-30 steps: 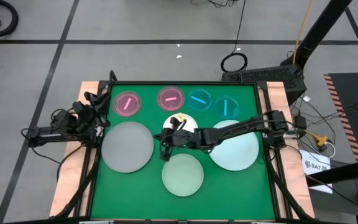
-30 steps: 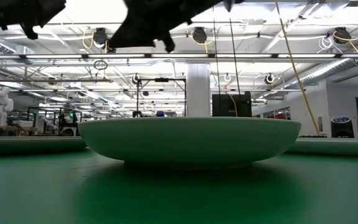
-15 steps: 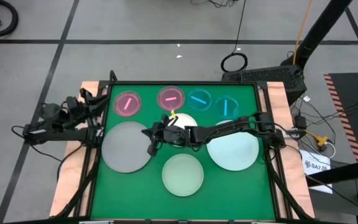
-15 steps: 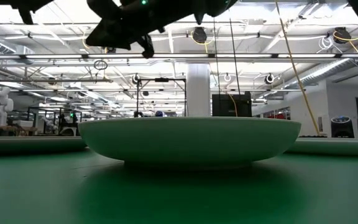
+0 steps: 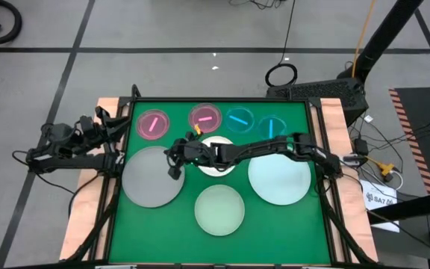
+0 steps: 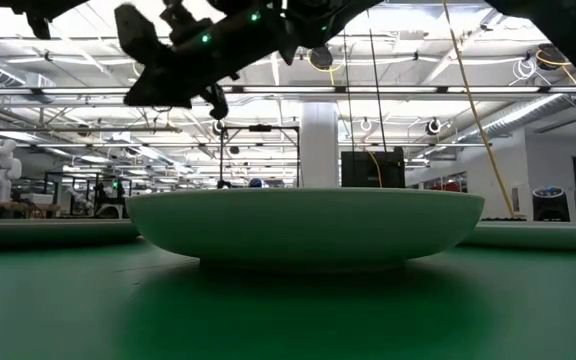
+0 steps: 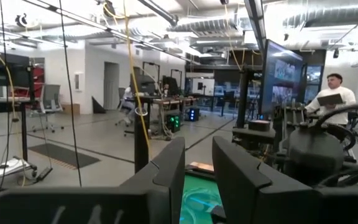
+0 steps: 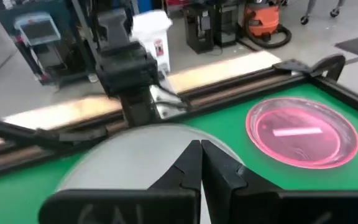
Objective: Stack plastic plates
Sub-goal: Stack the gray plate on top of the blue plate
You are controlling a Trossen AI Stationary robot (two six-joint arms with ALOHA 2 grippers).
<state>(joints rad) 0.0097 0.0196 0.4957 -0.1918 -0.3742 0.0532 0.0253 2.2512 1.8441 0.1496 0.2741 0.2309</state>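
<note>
Eight plates lie flat on the green mat. In the high view these are the grey plate, pale mint plate, pale green plate, white plate partly under the right arm, two pink plates and two blue plates. My right gripper hangs shut and empty above the grey plate's right edge, well clear of the mat in the low view. My left gripper waits narrowly open off the table's left edge.
A raised dark frame borders the mat. The right arm stretches across the table's middle over the white plate. In the low view the pale green plate fills the foreground. Bare mat lies at the near left.
My right gripper has swept toward the table's left, from above the white plate to above the grey plate's right edge, staying shut and raised. The left arm has only turned its wrist, staying off the left edge. No plate has moved.
</note>
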